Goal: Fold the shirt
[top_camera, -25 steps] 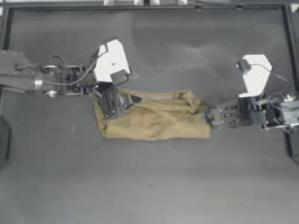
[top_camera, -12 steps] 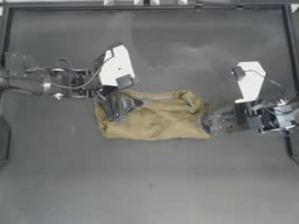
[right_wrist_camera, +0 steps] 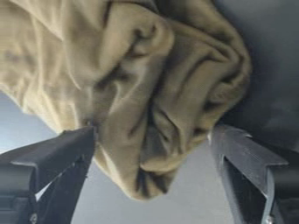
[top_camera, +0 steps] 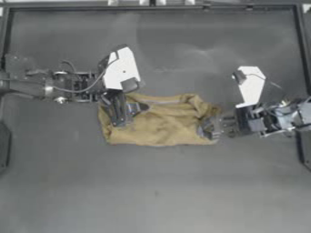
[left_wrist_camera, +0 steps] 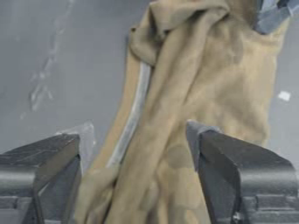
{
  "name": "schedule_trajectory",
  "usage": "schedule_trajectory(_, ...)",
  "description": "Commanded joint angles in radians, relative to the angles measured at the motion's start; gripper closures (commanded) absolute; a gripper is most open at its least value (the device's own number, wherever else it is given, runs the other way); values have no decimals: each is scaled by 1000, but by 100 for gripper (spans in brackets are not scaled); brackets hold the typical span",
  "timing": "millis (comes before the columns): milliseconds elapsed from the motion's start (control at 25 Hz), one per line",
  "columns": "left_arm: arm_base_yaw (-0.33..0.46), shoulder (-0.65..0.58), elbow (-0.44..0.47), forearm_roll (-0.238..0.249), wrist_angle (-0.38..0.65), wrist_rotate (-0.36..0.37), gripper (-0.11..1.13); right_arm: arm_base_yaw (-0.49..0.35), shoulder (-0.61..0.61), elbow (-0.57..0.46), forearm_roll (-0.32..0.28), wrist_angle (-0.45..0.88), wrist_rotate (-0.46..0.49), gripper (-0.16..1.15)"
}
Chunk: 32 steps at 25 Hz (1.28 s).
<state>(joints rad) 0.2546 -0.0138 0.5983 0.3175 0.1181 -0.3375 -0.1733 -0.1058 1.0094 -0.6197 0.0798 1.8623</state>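
The tan shirt (top_camera: pixel 161 123) lies bunched in a rough rectangle at the table's middle. My left gripper (top_camera: pixel 121 110) stands over its left end, open, and in the left wrist view (left_wrist_camera: pixel 134 146) a ridge of the shirt (left_wrist_camera: pixel 192 87) and the pale neckband (left_wrist_camera: pixel 137 103) run between the jaws. At the shirt's right edge my right gripper (top_camera: pixel 210 127) is also open. The right wrist view (right_wrist_camera: pixel 152 138) shows a crumpled lump of the shirt (right_wrist_camera: pixel 146 87) hanging between its spread jaws.
Dark table (top_camera: pixel 158 191) all around the shirt, with wide bare room toward the front. A raised frame edge (top_camera: pixel 152 7) runs along the back. The left arm's white housing (top_camera: pixel 121 68) and the right arm's white housing (top_camera: pixel 250 84) hang above the table behind the shirt.
My right gripper has slid left onto the shirt's right edge. The left gripper has shifted slightly right over the shirt's left end. The shirt's outline is about the same.
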Motion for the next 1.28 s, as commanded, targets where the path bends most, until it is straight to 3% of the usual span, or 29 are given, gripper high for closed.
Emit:
schedule_trajectory(40,0,-15,-9,2,-3,2,8,-8,-3,-2,-11,3,2,1)
schedule_trajectory(120,-2,-14,-9,2,-3,0,8,-8,0,2,-11,11,-2,17)
schedule_trajectory(160,0,-11,-9,2,-2,0,8,-6,2,2,-15,14,-2,32)
schedule_trajectory(320,-3,-5,-11,2,-3,0,8,-6,6,-11,-46,15,-3,115)
schedule_trajectory(360,-3,-5,-11,2,-3,0,8,-6,6,-17,-54,18,-8,113)
schedule_trajectory(480,-3,0,-14,3,-8,0,8,11,6,-37,-66,49,-12,87)
schedule_trajectory(520,-3,5,-15,2,-8,0,8,17,5,-46,-66,63,-15,85)
schedule_trajectory(680,-14,29,-25,2,-31,0,8,40,-5,-78,-66,127,-20,95)
schedule_trajectory(1000,-44,115,-54,2,-121,21,8,74,-67,-100,-54,201,-20,94)
schedule_trajectory(1280,-52,189,-83,3,-135,26,8,97,-114,-135,-32,279,-28,94)
